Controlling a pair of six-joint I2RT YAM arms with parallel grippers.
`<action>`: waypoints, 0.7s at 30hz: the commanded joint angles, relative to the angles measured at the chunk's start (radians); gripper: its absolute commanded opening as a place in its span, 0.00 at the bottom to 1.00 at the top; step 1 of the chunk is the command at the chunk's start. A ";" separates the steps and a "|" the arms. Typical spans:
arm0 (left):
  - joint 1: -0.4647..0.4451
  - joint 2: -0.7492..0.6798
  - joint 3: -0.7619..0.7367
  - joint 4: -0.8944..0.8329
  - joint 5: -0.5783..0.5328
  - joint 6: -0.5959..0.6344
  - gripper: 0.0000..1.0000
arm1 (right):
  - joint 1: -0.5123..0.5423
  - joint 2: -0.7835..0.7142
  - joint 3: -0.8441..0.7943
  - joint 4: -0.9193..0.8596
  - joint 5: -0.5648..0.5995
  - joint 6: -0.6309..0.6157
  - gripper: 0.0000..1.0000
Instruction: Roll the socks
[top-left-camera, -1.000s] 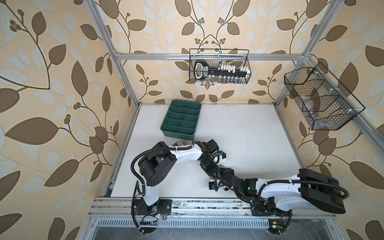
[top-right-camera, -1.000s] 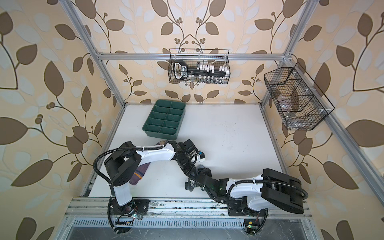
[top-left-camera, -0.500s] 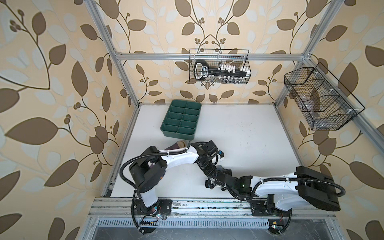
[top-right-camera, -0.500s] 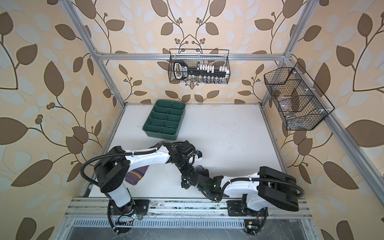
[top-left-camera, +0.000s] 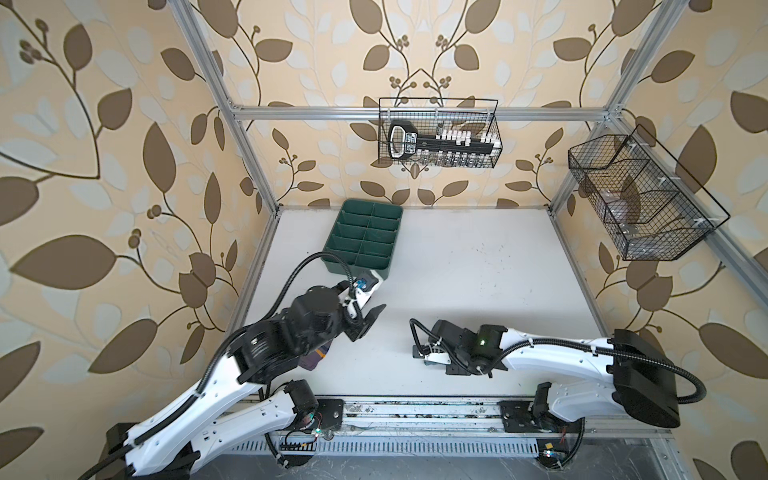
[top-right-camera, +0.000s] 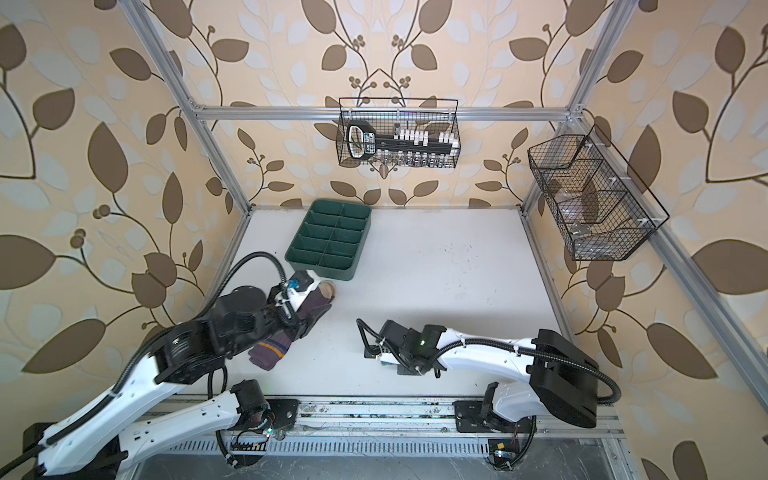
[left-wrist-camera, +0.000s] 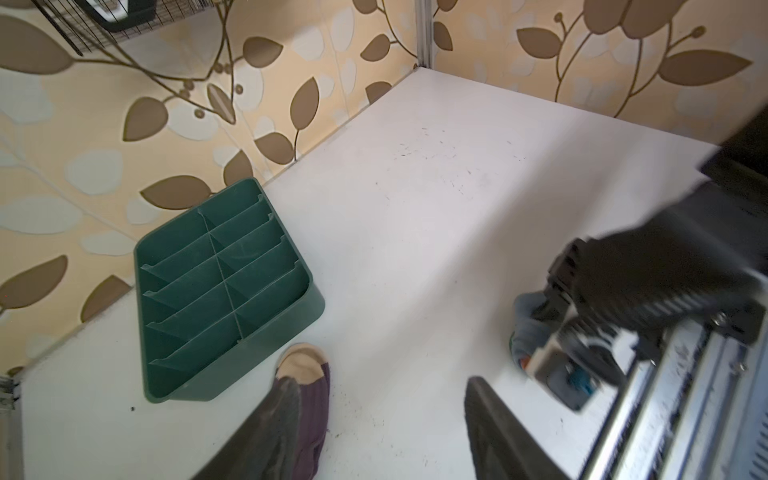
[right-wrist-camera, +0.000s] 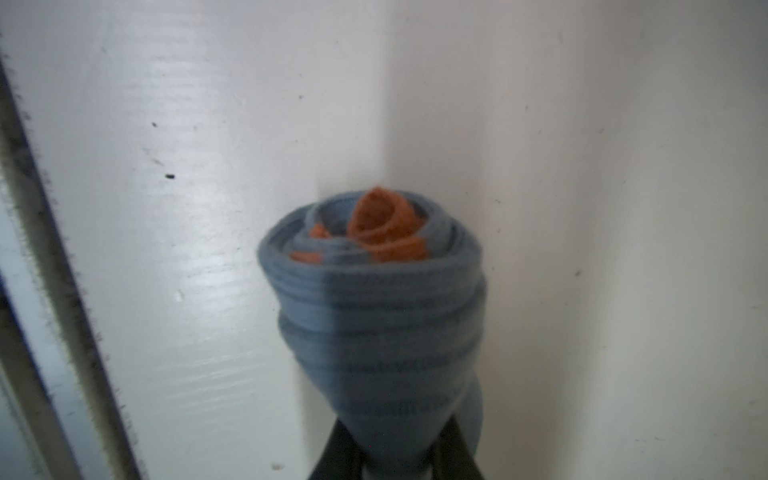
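White table (top-left-camera: 478, 270) inside leaf-papered walls. Green divided tray (top-right-camera: 332, 272) at back left. Purple sock (top-right-camera: 318, 303) lies stretched out, beige toe just beside the tray, partly under the left arm. Light blue sock (right-wrist-camera: 374, 311), rolled with orange at the core, sits near the front edge, pinched at one end by right gripper (right-wrist-camera: 395, 457). Left gripper (left-wrist-camera: 380, 384) jaws spread wide, one finger over purple sock.

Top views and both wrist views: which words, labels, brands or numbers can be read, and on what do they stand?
Nothing can be read.
Black tool in the back wire basket: a label with pale lettering, too small to read.
Green tray, purple sock, light blue sock: no text shows.
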 joint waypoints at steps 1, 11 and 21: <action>0.003 0.001 0.069 -0.239 0.121 0.193 0.63 | -0.077 0.080 0.072 -0.202 -0.278 -0.016 0.04; -0.153 0.214 0.033 -0.215 0.035 0.213 0.60 | -0.228 0.370 0.287 -0.357 -0.398 -0.099 0.08; -0.497 0.458 -0.185 0.123 -0.258 0.231 0.62 | -0.293 0.501 0.385 -0.346 -0.419 -0.171 0.11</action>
